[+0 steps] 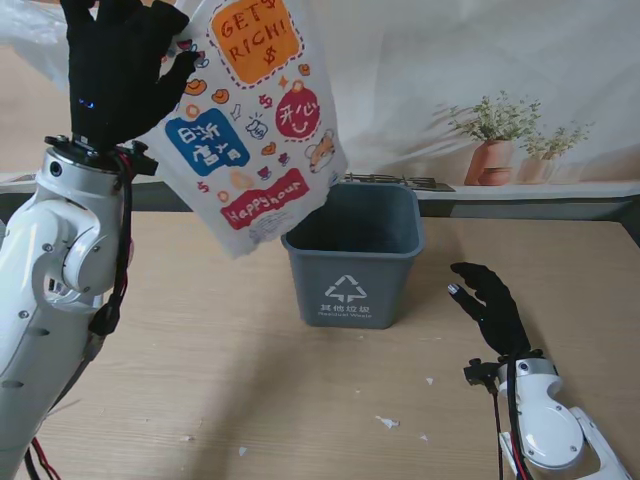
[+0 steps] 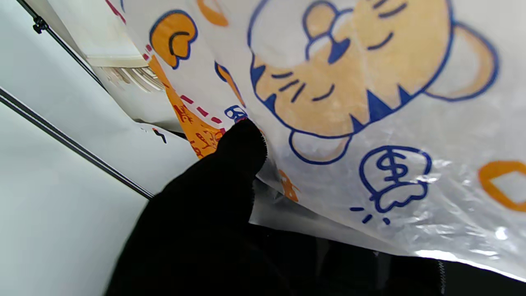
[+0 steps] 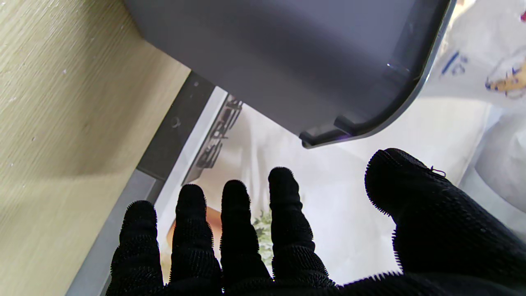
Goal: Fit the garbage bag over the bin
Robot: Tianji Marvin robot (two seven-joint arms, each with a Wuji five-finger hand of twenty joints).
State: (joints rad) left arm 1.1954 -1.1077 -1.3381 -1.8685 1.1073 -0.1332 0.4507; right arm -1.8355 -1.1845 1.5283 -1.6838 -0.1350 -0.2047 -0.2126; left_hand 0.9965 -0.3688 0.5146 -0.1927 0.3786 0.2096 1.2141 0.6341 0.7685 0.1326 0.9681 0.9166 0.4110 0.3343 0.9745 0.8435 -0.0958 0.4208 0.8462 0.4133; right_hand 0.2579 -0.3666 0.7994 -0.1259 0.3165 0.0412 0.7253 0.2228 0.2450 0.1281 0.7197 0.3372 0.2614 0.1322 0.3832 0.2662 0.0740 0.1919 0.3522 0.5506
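The garbage bag (image 1: 255,130) is printed white with orange, blue and red cartoon patches. The bin (image 1: 355,255) is coloured grey, marked with a white recycling symbol.

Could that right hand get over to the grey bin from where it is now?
Probably yes. The right hand is open and holds nothing, beside the bin on its right, with only bare table between them. The bag hangs from the left hand on the bin's other side, out of the way.

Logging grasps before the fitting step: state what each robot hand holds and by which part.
The left robot hand holds the garbage bag up by its upper left edge, above the bin. The right robot hand is open, holding nothing.
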